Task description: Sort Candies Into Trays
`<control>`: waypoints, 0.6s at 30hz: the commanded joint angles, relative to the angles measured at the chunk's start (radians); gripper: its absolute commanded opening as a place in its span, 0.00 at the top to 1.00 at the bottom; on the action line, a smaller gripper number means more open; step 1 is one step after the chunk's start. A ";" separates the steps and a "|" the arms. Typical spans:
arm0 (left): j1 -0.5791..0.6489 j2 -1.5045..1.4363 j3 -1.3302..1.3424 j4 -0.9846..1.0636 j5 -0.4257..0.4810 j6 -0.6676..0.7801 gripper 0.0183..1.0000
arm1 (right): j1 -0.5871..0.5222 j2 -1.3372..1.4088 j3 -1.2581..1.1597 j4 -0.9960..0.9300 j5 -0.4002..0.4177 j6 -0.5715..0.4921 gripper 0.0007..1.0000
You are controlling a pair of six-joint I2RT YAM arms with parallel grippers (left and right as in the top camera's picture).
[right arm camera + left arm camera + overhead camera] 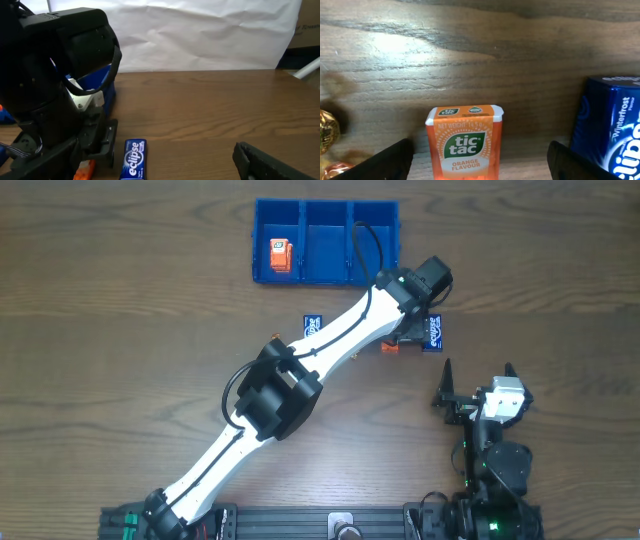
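An orange mint box [465,145] lies on the wooden table between the spread fingers of my left gripper [480,152], which is open and low around it. From above, that gripper [405,338] sits just below the blue three-compartment tray [326,278], right of centre. A second orange box [281,254] lies in the tray's left compartment. A blue gum pack [615,130] lies close beside the left gripper, and another blue pack [314,326] lies left of the arm. My right gripper [477,380] stands open near the right side, holding nothing.
A gold-wrapped candy [327,132] lies at the other side of the left gripper. The tray's middle and right compartments hold nothing. Bare wood stretches across the left half of the table. A white sheet [200,35] hangs behind the table's far edge.
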State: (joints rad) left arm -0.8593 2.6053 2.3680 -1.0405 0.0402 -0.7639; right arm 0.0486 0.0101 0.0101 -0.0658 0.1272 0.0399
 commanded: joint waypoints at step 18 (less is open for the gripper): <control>0.002 0.024 0.008 -0.011 -0.007 -0.019 0.62 | -0.004 -0.007 -0.002 -0.003 0.002 -0.014 0.00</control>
State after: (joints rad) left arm -0.8593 2.6053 2.3680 -1.0443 0.0467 -0.7853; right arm 0.0486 0.0101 0.0101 -0.0662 0.1272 0.0399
